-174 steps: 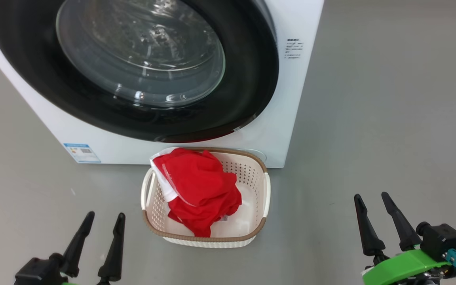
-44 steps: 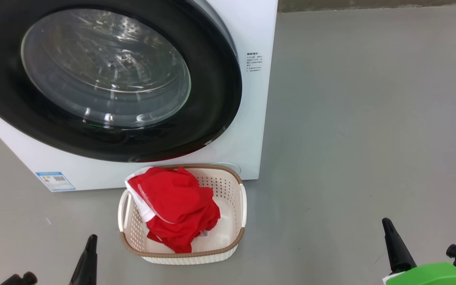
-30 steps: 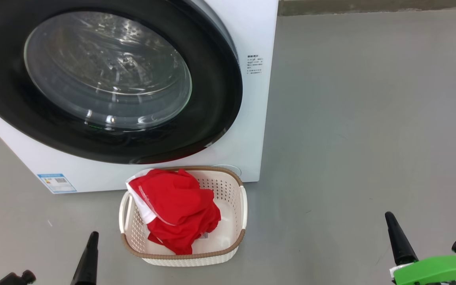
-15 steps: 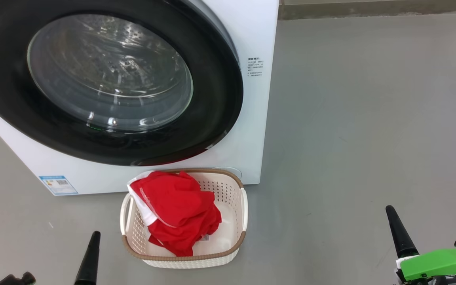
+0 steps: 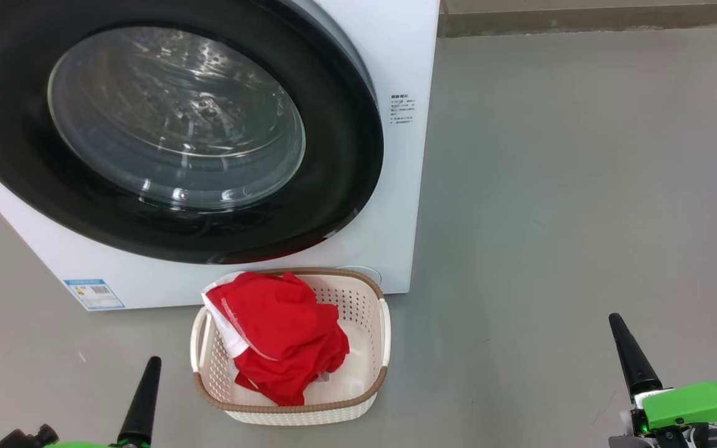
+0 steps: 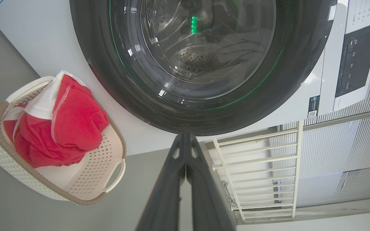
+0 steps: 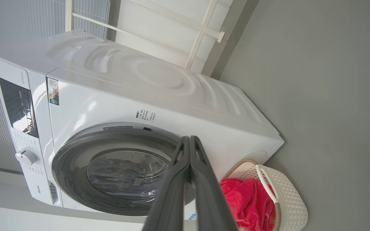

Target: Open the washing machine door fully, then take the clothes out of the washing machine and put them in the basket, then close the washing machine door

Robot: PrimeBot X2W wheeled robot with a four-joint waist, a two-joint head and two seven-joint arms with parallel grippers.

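Head view: washing machine door (image 5: pixel 172 130) sits flush on washing machine (image 5: pixel 405 205), upper left of frame. Glossy black rim, clear domed glass, steel drum (image 6: pixel 191 61) behind looks empty. Basket (image 5: pixel 290 412) at bottom centre, just in front of machine: cream perforated plastic, brown woven-look rim, clothes (image 5: pixel 284 336) inside, soft crumpled red w/ white trim. Left gripper (image 5: pixel 152 373) lower left, nearer basket; right gripper (image 5: pixel 618 330) lower right, well apart. Both have fingers pressed together, holding nothing. Task prob. done — no reach left.
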